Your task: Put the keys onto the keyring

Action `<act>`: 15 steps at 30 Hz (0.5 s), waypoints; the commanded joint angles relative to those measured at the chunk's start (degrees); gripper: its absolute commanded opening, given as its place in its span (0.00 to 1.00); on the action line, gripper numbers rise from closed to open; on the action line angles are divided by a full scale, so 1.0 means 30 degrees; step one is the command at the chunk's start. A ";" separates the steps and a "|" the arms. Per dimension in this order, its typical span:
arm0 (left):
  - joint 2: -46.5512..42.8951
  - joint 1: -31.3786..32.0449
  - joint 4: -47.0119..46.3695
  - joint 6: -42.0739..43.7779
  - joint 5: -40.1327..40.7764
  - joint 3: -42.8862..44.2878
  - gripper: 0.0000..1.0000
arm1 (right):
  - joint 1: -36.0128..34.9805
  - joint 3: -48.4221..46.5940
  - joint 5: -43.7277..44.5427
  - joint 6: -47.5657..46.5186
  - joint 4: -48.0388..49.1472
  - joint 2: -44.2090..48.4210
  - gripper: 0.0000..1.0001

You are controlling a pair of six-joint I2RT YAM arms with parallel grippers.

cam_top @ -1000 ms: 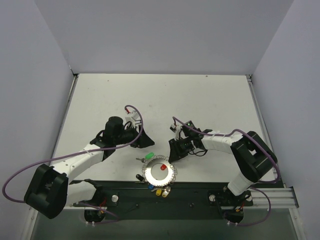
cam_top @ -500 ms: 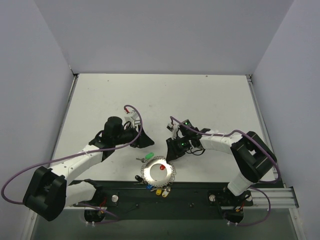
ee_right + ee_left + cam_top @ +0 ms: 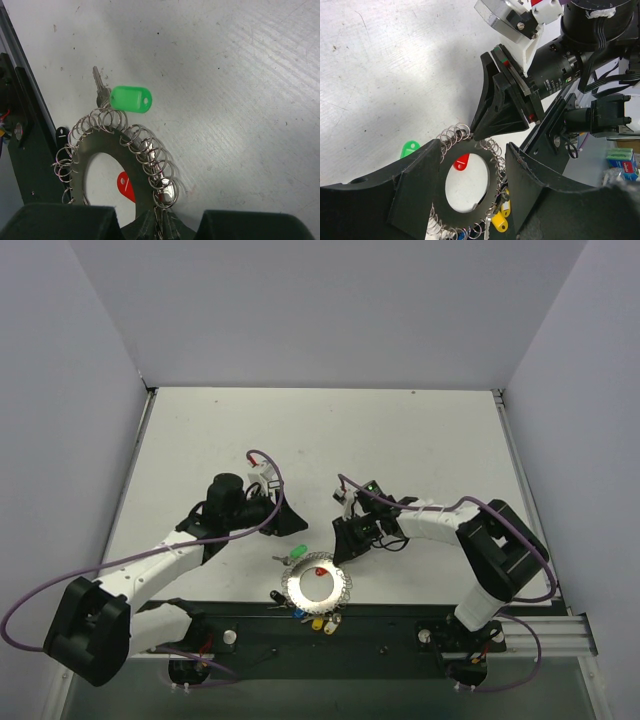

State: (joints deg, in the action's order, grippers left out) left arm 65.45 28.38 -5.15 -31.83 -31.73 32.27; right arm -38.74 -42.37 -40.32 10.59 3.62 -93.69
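Top external view: the left gripper [image 3: 283, 519] hangs with its fingers spread, just far-left of the keyring [image 3: 342, 590]. The keyring lies by the table's [image 3: 400, 440] near edge, with a green-tagged key [image 3: 294, 554] at its far-left rim. The right gripper [image 3: 344, 544] is clenched on the keyring's far-right fringe.

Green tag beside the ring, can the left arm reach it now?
Probably yes: the green tag lies uncovered just beside the open left gripper, while the right gripper pinches the ring's other side.
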 commanded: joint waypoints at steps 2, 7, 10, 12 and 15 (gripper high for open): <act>-0.0547 -0.0115 -0.0101 0.0328 0.0087 0.0171 0.64 | -0.0387 -0.0934 0.0313 0.0366 0.0025 -0.0206 0.04; -0.0811 -0.0115 0.0133 0.0621 0.0145 0.0258 0.64 | -0.0592 -0.1169 0.0664 0.0396 -0.0443 0.0786 0.00; -0.1103 -0.0115 0.0192 0.0738 0.0087 0.0288 0.64 | -0.0592 -0.1491 0.1015 0.0164 -0.0970 0.1956 0.00; -0.1396 -0.0115 0.0192 0.0826 0.0087 0.0346 0.64 | -0.0592 -0.1841 0.1104 -0.0071 -0.1147 0.2691 0.00; -0.1835 -0.0115 0.0163 0.1001 0.0058 0.0434 0.64 | -0.0592 -0.2397 0.1221 -0.0511 -0.2113 0.4302 0.00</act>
State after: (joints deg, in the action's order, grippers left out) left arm 62.57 28.38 -4.05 -30.61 -31.66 32.27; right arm -40.23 -44.97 -37.17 11.33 0.05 -88.09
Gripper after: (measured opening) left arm 0.636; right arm 0.042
